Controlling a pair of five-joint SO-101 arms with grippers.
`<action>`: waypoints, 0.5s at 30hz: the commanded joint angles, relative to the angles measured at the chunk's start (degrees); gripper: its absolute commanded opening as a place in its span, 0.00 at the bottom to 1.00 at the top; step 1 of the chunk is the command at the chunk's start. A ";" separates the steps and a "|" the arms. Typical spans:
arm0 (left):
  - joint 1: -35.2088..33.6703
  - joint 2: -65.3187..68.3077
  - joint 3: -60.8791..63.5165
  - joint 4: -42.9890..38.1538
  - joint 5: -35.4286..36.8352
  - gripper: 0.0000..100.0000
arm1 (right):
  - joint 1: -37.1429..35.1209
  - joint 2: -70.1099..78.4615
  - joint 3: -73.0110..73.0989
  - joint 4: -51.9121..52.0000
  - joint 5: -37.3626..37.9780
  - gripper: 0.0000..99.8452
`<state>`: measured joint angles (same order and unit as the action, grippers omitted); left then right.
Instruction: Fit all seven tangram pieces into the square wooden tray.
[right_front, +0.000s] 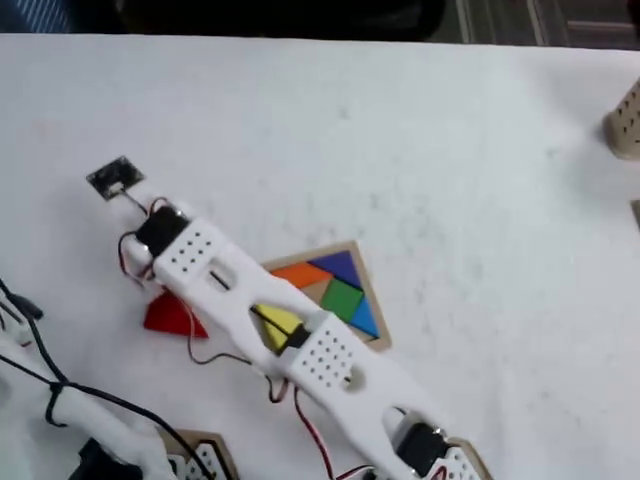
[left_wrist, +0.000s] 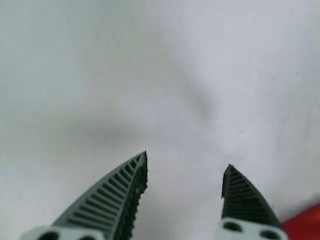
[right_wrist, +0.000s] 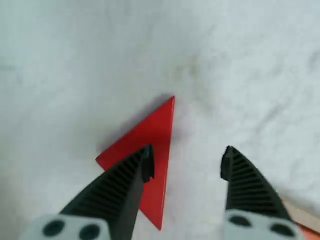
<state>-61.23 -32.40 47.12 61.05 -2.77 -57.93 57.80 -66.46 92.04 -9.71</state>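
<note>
- High view: tray (right_front: 320, 252) lies mid-table, lower centre. Orange (right_front: 300, 272), purple (right_front: 340, 265), green (right_front: 342, 298), blue (right_front: 365, 318) and yellow (right_front: 280, 322) pieces sit inside.
- A white arm (right_front: 330, 360) lies slantwise over the tray's near half and hides whatever is under it. Going by its wrist picture, this is the right arm.
- Red triangle (right_front: 170, 315) lies flat on the table, just beside the tray and outside it, partly under that arm's wrist.
- Left wrist view: left gripper (left_wrist: 186, 161) spread wide over bare table, nothing between the jaws. A red corner (left_wrist: 305, 225) lies off to one side of it.
- Right wrist view: right gripper (right_wrist: 187, 152) spread wide above the red triangle (right_wrist: 150, 130). One finger (right_wrist: 125, 185) hangs over the piece, the other over bare table. A wood edge (right_wrist: 302, 220), likely the tray, is close by.
- Step, as I judge: fetching the red triangle, not yet gripped.
- Next move likely calls for shifting so both jaws straddle the piece, then lowering to the table and closing on its edges. It is thin and flat, so it may slip. After that, lift it to the tray's open gap, which is hidden under the arm.
</note>
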 joint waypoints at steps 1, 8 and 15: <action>1.27 -1.19 2.55 -0.26 -0.26 0.10 | -2.77 -2.42 -2.55 2.07 -4.04 0.24; -7.08 4.79 3.52 -6.15 6.15 0.10 | -5.85 1.27 -3.08 0.66 -7.47 0.25; -6.81 7.25 3.60 -6.77 7.65 0.10 | -6.55 4.62 -3.25 -2.95 -7.56 0.25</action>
<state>-68.26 -25.36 50.99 55.60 4.00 -63.38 63.16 -67.34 90.37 -16.66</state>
